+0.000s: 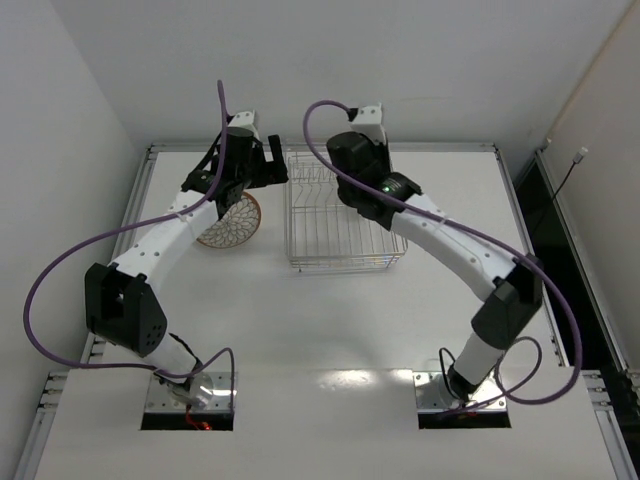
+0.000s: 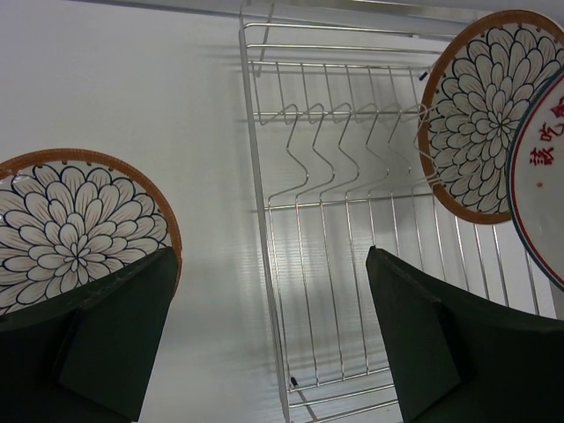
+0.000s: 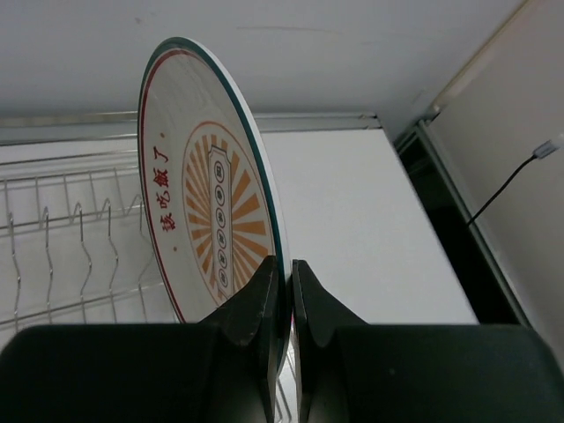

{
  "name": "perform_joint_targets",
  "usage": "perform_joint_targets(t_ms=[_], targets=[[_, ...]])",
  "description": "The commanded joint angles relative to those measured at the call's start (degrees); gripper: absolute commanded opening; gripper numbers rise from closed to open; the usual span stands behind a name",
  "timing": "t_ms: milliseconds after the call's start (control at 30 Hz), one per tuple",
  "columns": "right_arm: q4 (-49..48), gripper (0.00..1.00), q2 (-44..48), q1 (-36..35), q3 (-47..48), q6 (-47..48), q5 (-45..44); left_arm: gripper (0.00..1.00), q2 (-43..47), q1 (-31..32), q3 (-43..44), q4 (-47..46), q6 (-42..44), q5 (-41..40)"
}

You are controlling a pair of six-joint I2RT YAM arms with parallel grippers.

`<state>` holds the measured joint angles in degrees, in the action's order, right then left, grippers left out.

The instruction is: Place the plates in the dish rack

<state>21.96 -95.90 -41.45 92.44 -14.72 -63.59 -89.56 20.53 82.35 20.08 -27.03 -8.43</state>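
Right gripper (image 3: 285, 271) is clamping the sunburst plate (image 3: 211, 203) by its rim, upright and edge-on above the dish rack (image 1: 345, 264) (tines below). Left gripper (image 2: 271, 264), spread wide, is hovering over a brown plate (image 2: 75, 225) lying flat left of the rack.

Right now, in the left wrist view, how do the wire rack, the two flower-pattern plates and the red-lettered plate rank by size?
1. dish rack, by far.
2-3. left brown-rimmed plate and right brown-rimmed plate: alike, both partly cut off, no ranking.
4. green-rimmed plate: only an edge slice shows.
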Motion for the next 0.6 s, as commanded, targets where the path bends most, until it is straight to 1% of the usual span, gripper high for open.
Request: perform_joint_targets(t_ms=[0, 67, 167, 333, 567], targets=[[-12.1, 0.0, -5.4, -1.6, 6.8, 11.4, -8.4, 0.87, 2.5, -0.5, 2.4, -1.4, 0.5, -0.4], [-14.6, 0.0, -8.4, -1.6, 8.6, 15.3, -9.8, 0.87, 2.5, -0.5, 2.4, -1.4, 0.5, -0.4], [-18.7, 0.0, -12.9, -1.6, 9.9, 18.3, -11.2, 0.87, 2.5, -0.5, 2.4, -1.4, 0.5, -0.4], [-18.2, 0.0, -18.6, -1.0, 11.3, 18.3, -11.2, 0.87, 3.1, -0.5, 2.4, -1.4, 0.5, -0.4], [-18.7, 0.0, -23.6, 0.2, 12.6, 18.3, -10.7, 0.87, 3.6, -0.5, 2.4, -1.4, 0.5, -0.4]])
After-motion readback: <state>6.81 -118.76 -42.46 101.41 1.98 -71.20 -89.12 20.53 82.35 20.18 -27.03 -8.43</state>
